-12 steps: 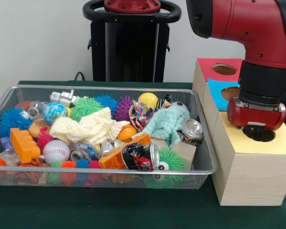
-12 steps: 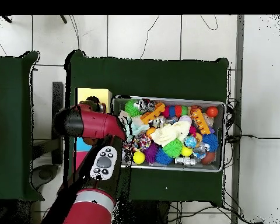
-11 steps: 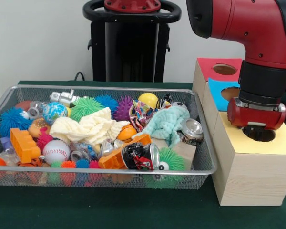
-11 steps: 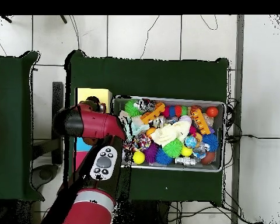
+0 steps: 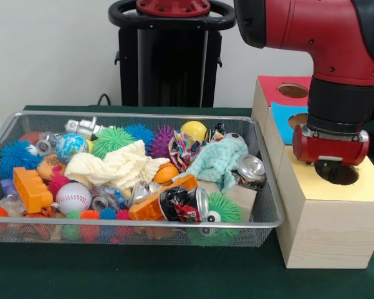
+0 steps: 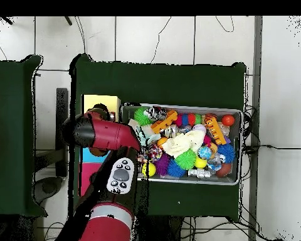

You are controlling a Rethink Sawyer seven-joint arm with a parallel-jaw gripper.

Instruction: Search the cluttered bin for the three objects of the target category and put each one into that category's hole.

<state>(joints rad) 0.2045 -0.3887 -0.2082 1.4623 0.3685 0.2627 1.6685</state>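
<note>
End effector (image 5: 332,167) hangs right over dark hole (image 5: 336,174) in yellow-topped box (image 5: 327,218); released or clenched, cannot tell, wrist housing hides tips. Wire bin (image 5: 128,230) sits well off to picture-left in front view, beside box, packed with spiky balls, cans, cloths, blocks; target category unclear, so candidates remain somewhere in that heap. Judgement: next reach goes sideways across bin rim. Overhead view shows arm (image 6: 106,133) masking box top; front view alone exposes hole.
</note>
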